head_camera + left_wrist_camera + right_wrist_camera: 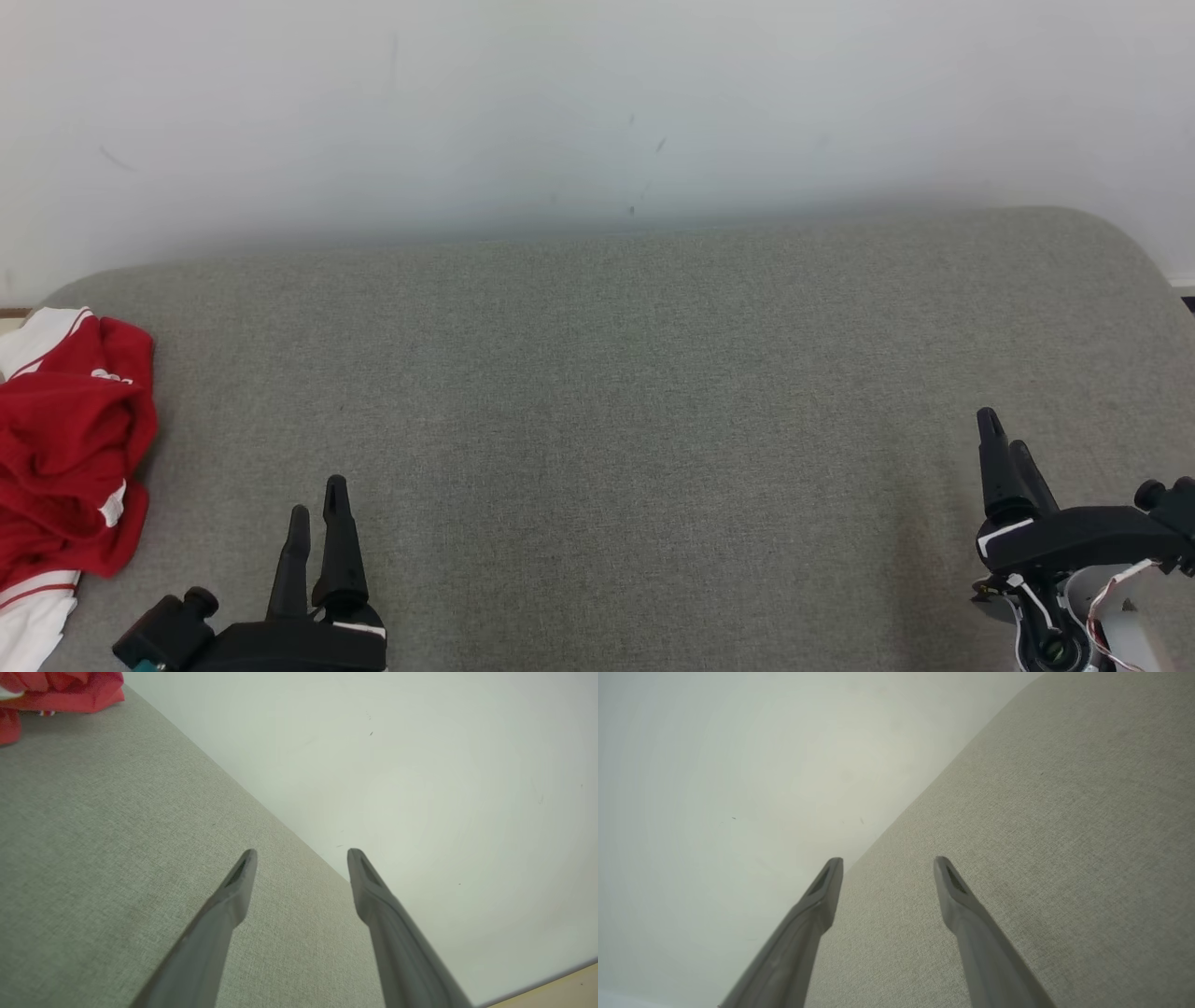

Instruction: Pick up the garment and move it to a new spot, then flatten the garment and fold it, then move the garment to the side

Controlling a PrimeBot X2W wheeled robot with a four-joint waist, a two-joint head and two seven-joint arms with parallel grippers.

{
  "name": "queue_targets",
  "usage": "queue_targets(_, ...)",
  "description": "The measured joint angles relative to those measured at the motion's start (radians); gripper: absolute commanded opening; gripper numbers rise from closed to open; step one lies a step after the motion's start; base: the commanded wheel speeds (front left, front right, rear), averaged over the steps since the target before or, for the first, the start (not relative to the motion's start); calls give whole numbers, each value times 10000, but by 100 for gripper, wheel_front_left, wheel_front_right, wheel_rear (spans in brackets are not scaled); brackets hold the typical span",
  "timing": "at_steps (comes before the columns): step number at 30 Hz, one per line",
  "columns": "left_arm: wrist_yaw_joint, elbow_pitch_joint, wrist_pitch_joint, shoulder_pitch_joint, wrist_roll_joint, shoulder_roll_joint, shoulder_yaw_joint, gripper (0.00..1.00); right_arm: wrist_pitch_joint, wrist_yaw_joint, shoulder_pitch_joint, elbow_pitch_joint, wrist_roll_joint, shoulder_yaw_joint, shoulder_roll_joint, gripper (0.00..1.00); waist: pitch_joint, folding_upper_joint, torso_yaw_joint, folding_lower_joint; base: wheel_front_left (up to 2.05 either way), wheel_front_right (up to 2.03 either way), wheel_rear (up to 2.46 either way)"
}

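Two grippers hang over a grey, woven-cloth table point(597, 373) with rounded far corners, set against a plain white wall point(597, 103) that bears a few faint scuffs. The left gripper point(317, 499) is at the near left and the right gripper point(1004, 431) at the near right, each with its jaws spread wide and holding nothing. The garment point(75, 448), red with white trim, lies crumpled at the table's left edge, apart from the left gripper.
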Motion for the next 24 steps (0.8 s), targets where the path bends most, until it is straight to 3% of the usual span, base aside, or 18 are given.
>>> queue_targets(24, 635, -846, 0, 886, 4303, 10, 702, 100, -1089, 0, 434, -708, -3175, 1781, -228, 100, -128, 0, 80, 0, 0, 0, 0)
